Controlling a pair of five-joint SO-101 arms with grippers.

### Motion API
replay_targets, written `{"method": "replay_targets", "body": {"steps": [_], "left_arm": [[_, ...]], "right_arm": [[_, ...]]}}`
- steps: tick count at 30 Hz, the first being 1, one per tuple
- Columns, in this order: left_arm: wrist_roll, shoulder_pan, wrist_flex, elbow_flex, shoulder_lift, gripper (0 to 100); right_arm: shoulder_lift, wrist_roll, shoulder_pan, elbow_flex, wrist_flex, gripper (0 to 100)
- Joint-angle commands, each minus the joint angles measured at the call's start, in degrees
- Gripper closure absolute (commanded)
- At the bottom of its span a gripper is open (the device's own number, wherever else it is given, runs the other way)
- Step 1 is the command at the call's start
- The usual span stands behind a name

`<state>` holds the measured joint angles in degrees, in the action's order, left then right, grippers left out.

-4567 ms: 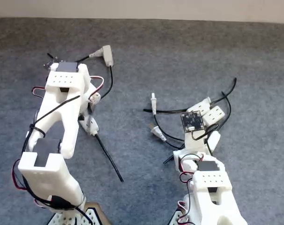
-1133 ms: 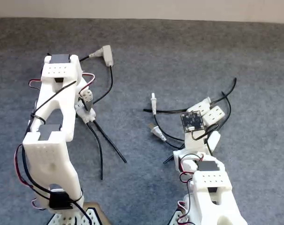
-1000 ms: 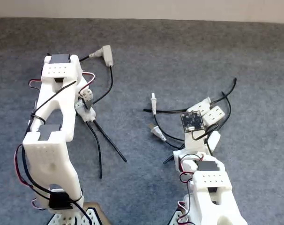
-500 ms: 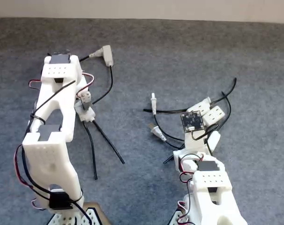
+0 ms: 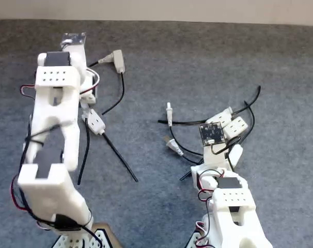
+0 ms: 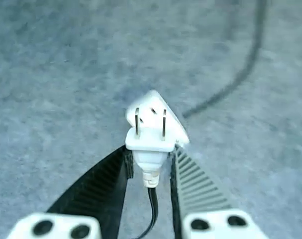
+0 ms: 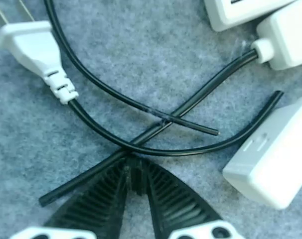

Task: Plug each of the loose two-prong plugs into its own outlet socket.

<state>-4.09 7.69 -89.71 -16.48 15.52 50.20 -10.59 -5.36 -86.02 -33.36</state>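
My left gripper [image 6: 150, 162] is shut on a white two-prong plug [image 6: 150, 142], prongs pointing away, just short of a white outlet socket [image 6: 152, 101] on the carpet. In the high view that socket [image 5: 96, 122] lies beside the left arm, its black cord running toward the front. My right gripper [image 7: 136, 181] is shut on nothing, low over crossed black cords [image 7: 161, 119]. A loose plug [image 7: 34, 42] lies beside them, and white sockets [image 7: 273, 159] lie close by. The high view shows two loose plugs [image 5: 169, 111] [image 5: 174, 146] and paired sockets [image 5: 231, 123].
Another white connector [image 5: 116, 61] with a black cord lies at the back near the left arm. Grey carpet [image 5: 161, 67] covers the table. Open carpet lies between the two arms and at the back right.
The left arm has stretched toward the back of the table with the plug in its gripper. The held plug's cord has swung toward the arm's base. The right arm has stayed still.
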Motion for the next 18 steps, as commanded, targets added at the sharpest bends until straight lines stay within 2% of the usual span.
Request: {"method": "replay_targets", "body": {"steps": [1, 4, 7, 18], "left_arm": [[0.44, -5.85, -0.53, 5.49, -12.88, 99], [0.44, -9.27, -0.09, 12.35, -20.35, 99], [0.44, -12.18, 5.36, 21.32, -28.7, 99], [0.18, -13.41, 40.79, 65.98, -65.98, 99]], "right_arm": [[0.57, 0.09, -0.84, 0.13, 1.19, 99.1], [0.57, 0.09, -0.84, 0.13, 1.19, 99.1], [0.57, 0.09, -0.84, 0.13, 1.19, 99.1], [0.57, 0.09, -0.92, 0.13, 1.19, 99.1]]}}
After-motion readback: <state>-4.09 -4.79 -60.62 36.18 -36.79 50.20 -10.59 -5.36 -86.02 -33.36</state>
